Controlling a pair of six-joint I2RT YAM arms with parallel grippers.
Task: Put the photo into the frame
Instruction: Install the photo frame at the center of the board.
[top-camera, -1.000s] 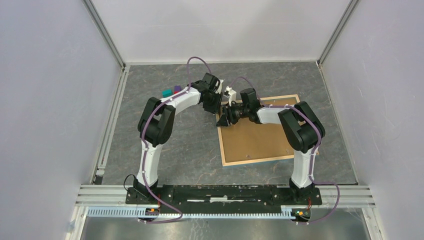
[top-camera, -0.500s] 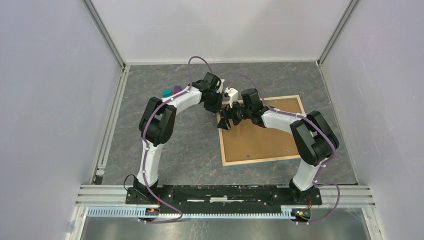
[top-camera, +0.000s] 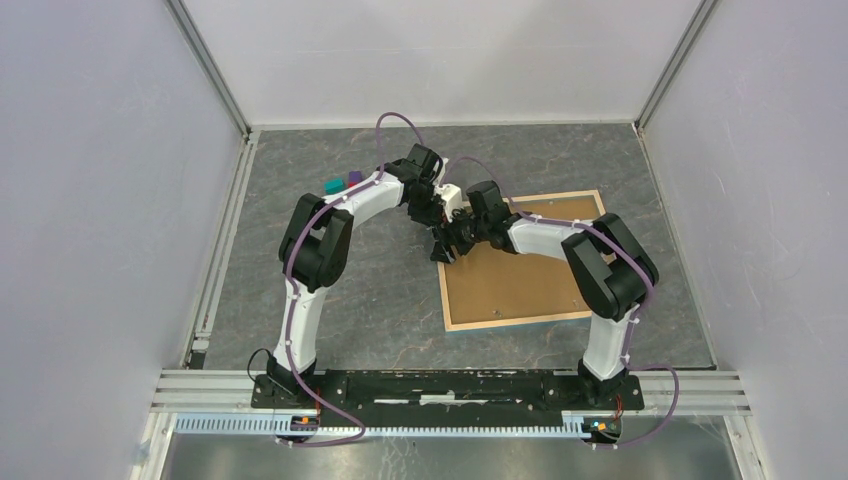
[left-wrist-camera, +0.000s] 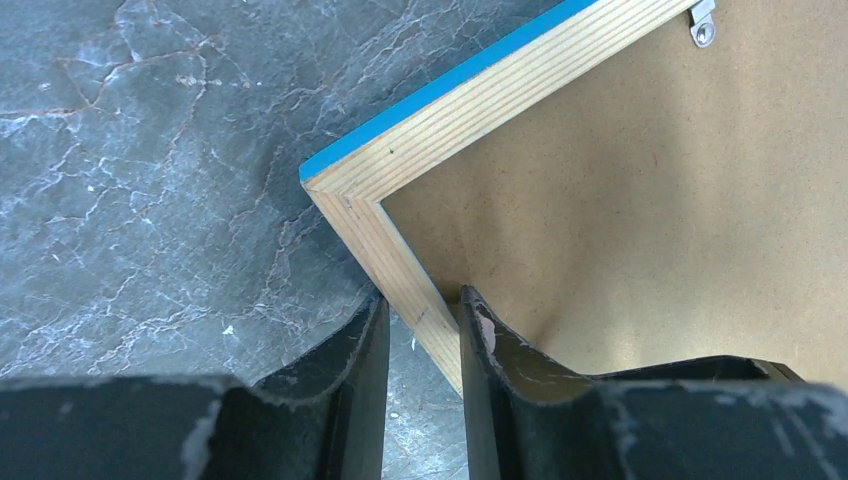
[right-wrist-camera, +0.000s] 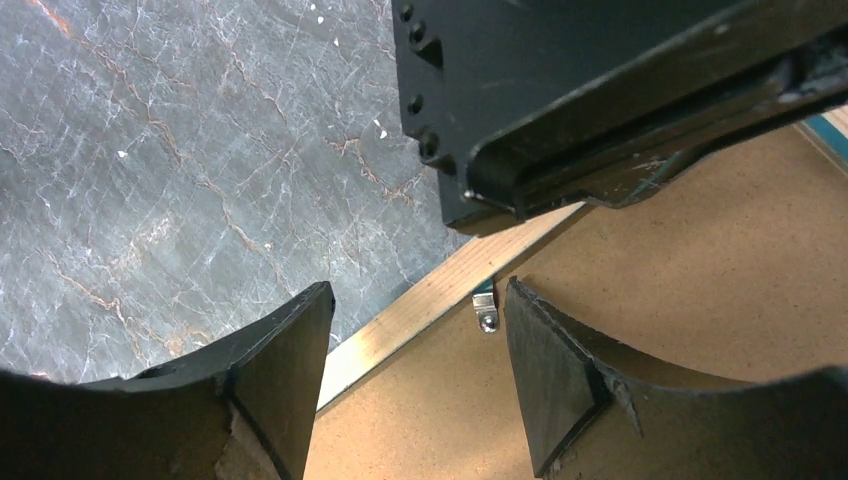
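Note:
The frame (top-camera: 452, 300) lies face down on the table, pale wood back up and its blue face edge (left-wrist-camera: 440, 85) showing at the corner. A brown backing board (top-camera: 520, 265) fills it. My left gripper (left-wrist-camera: 420, 350) is shut on the frame's left rail (left-wrist-camera: 400, 270) just below the far-left corner, one finger outside the rail and one inside on the board. My right gripper (right-wrist-camera: 415, 340) hangs open over the same rail (right-wrist-camera: 400, 320), close under the left gripper (right-wrist-camera: 600, 90), with a small metal clip (right-wrist-camera: 486, 312) between its fingers. The photo is out of view.
A second metal clip (left-wrist-camera: 703, 25) sits on the frame's far rail. A teal block (top-camera: 333, 185) and a purple block (top-camera: 354, 179) lie at the far left of the marbled table (top-camera: 330, 300). Pale walls close in three sides.
The right arm has turned its gripper in place over the frame's left rail with jaws wider apart. The left gripper and the frame have stayed put.

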